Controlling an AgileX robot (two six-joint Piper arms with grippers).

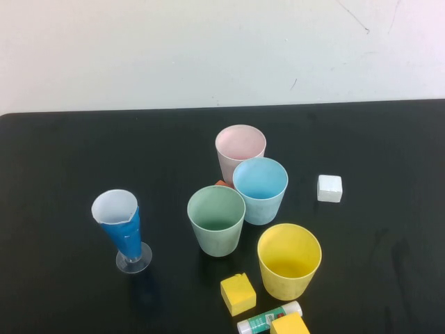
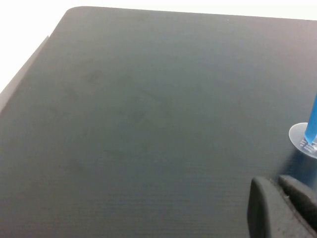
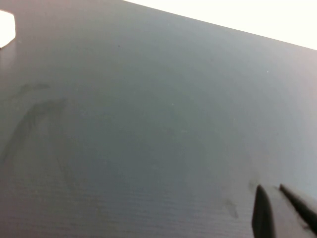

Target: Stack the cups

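Well above bare black tabletop, at the edge of my left wrist camera, the left gripper (image 2: 277,184) has its dark fingers pressed together, holding nothing; past it I see the clear round foot of the cone cup (image 2: 303,139). The right gripper (image 3: 275,192) is likewise closed and empty over its own bare patch of table, with a white block (image 3: 6,29) well away from it. Neither arm appears in my high camera.

From above, the table (image 1: 62,153) is matte black with faint smudges, running back to a plain off-white wall (image 1: 174,49) marked by a few thin scratches. The four cups stand upright, unstacked, clustered near the middle: pink cup (image 1: 240,147) farthest back, blue cup (image 1: 260,186) just in front of it, green cup (image 1: 216,218) to the blue one's left, yellow cup (image 1: 289,259) nearest on the right. A yellow block (image 1: 238,293) sits near the front edge, beside a glue stick (image 1: 268,318) and a second yellow block (image 1: 289,325)
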